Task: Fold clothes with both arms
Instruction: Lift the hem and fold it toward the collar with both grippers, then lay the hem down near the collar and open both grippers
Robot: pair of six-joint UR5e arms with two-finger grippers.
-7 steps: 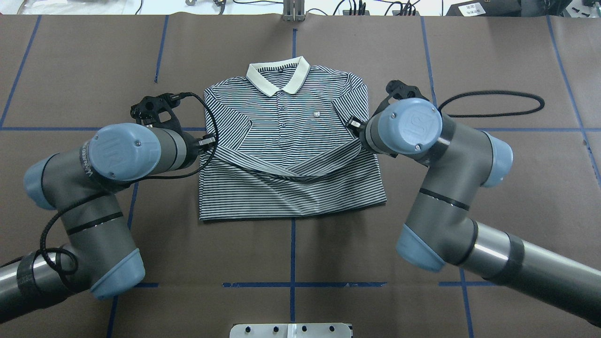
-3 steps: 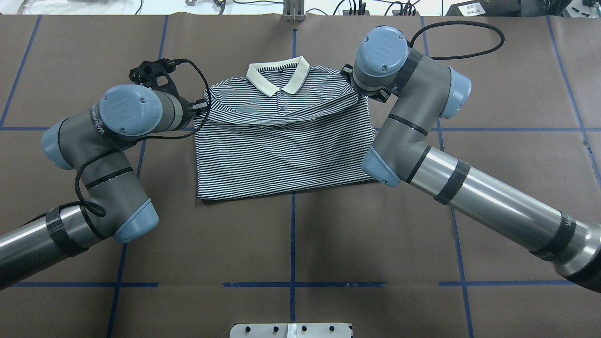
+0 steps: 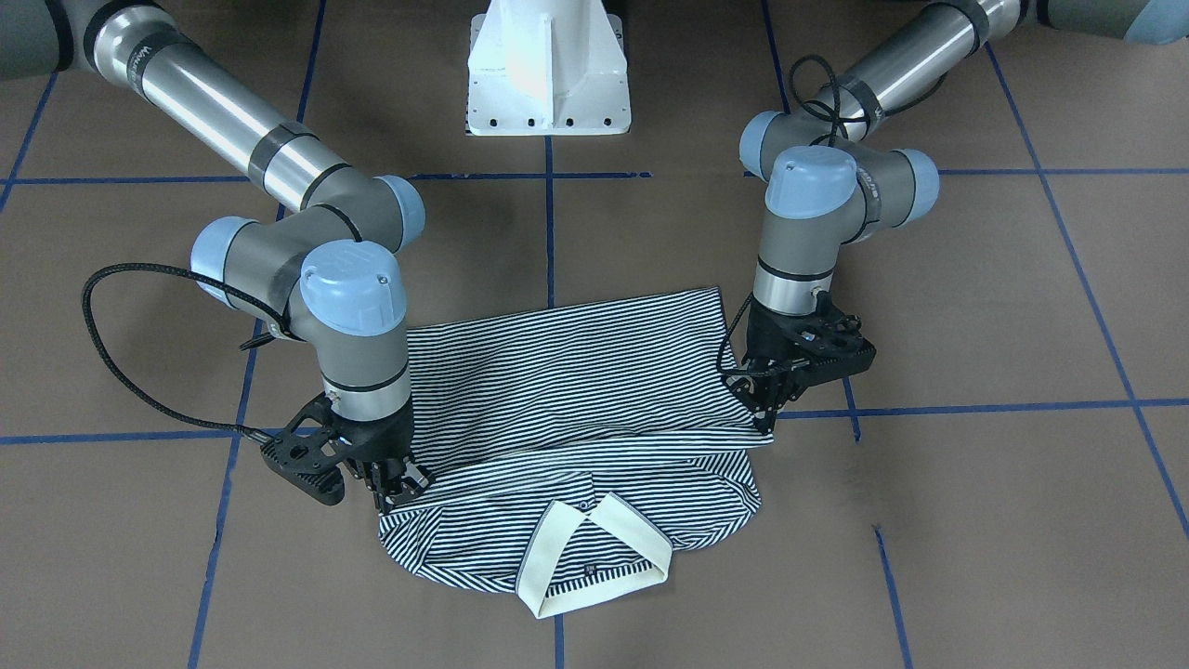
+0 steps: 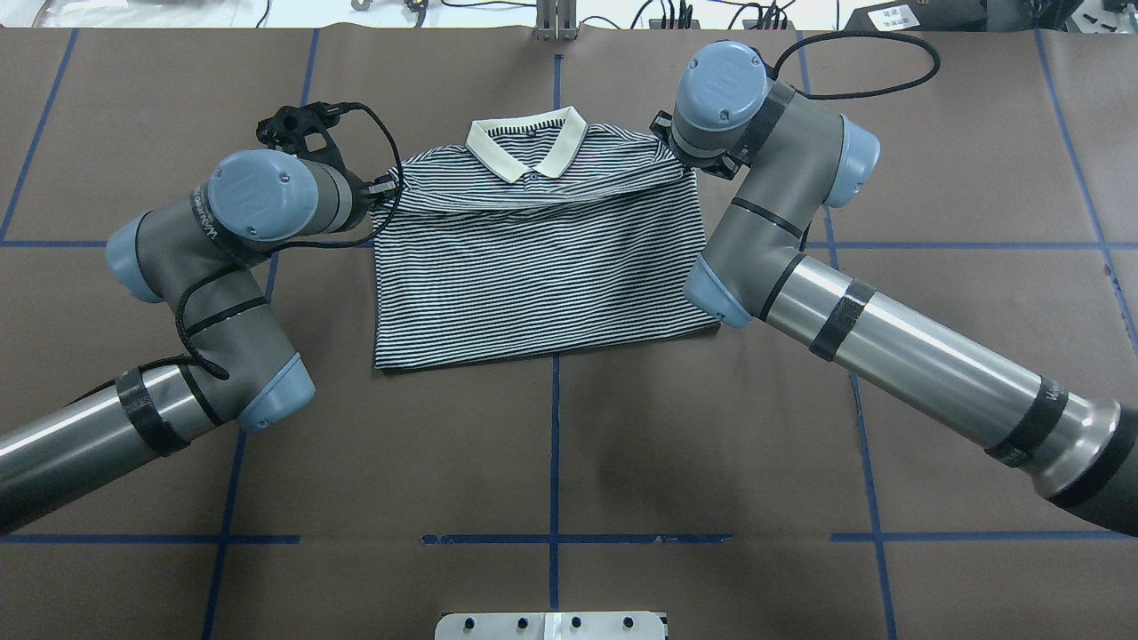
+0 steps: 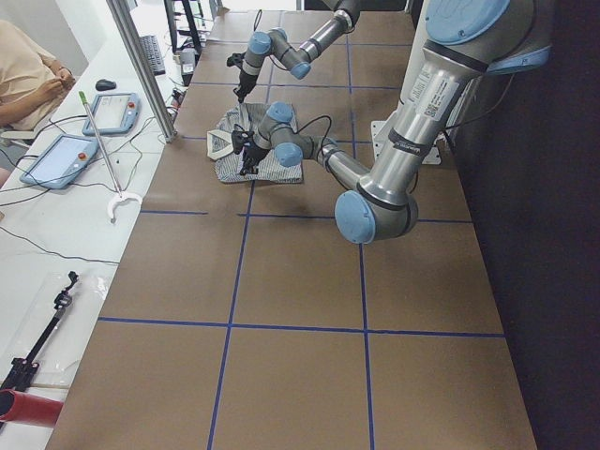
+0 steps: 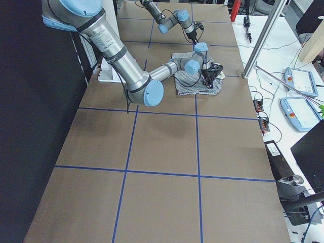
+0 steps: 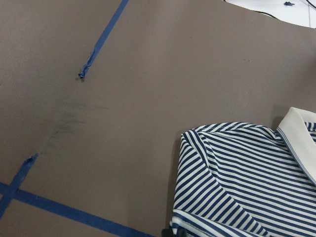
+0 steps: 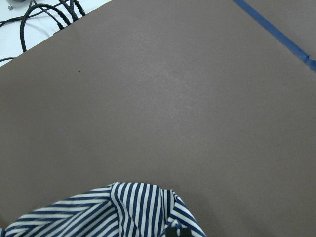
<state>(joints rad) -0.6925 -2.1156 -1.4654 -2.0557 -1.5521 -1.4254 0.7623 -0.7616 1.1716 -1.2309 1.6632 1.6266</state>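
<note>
A navy-and-white striped polo shirt (image 4: 533, 276) lies mid-table on a brown table (image 4: 711, 462) marked with blue tape lines (image 4: 554, 444), its lower half folded up over the chest to just short of the cream collar (image 4: 526, 147). The left gripper (image 3: 766, 413) and right gripper (image 3: 398, 485) each pinch one end of the folded-over edge, jaws closed on fabric; seen from overhead, the right arm (image 4: 720, 98) hides its own gripper. A white pedestal base (image 3: 548, 70) stands on the robot's side, well apart from the shirt, and a black cable (image 4: 867, 62) loops beside the right arm.
</note>
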